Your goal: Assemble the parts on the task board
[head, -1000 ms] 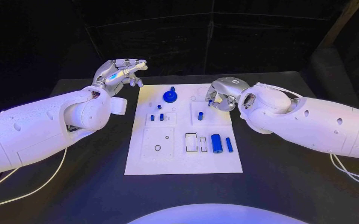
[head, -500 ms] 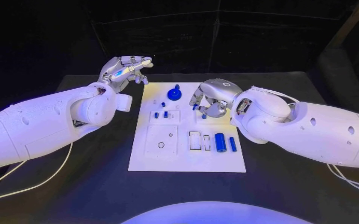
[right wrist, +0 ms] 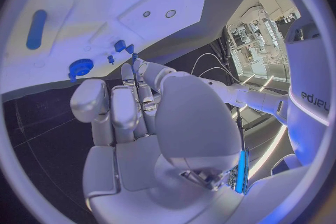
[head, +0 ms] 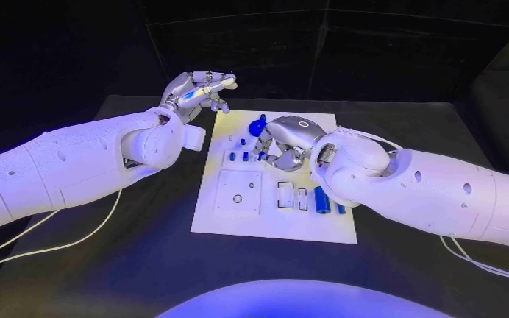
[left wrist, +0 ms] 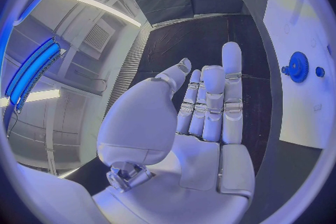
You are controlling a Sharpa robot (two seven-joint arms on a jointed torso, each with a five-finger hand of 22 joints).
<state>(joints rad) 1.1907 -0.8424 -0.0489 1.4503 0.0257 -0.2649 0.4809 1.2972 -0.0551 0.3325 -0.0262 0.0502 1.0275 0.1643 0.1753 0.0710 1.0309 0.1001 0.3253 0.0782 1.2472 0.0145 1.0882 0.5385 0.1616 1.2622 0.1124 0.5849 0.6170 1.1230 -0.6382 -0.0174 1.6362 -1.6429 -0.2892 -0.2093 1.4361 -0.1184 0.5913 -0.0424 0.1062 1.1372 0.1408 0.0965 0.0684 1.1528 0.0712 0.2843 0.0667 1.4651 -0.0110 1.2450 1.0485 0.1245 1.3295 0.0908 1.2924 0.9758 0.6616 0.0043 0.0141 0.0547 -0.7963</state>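
Right hand (head: 285, 143) hovers over the task board (head: 246, 215) mid-bench, fingers curled, grasping a small blue peg; left hand (head: 196, 93) released beside its far-left corner. Blue parts (head: 321, 200) look small, rigid, slippery: pinch their sides.

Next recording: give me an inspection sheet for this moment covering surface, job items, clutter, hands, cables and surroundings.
Surface: black table, with the white task board in the middle.
Job's things: blue gear at the board's far end; small blue pegs mid-board; blue cylinder near the right edge.
Clutter: nothing seen.
Hands: left hand raised beyond the board's far left corner, fingers loosely curled, holding nothing; right hand low over the board's middle, fingers curled, holding a small blue peg.
Cables: white cable on the table under the left arm.
Surroundings: dark backdrop.
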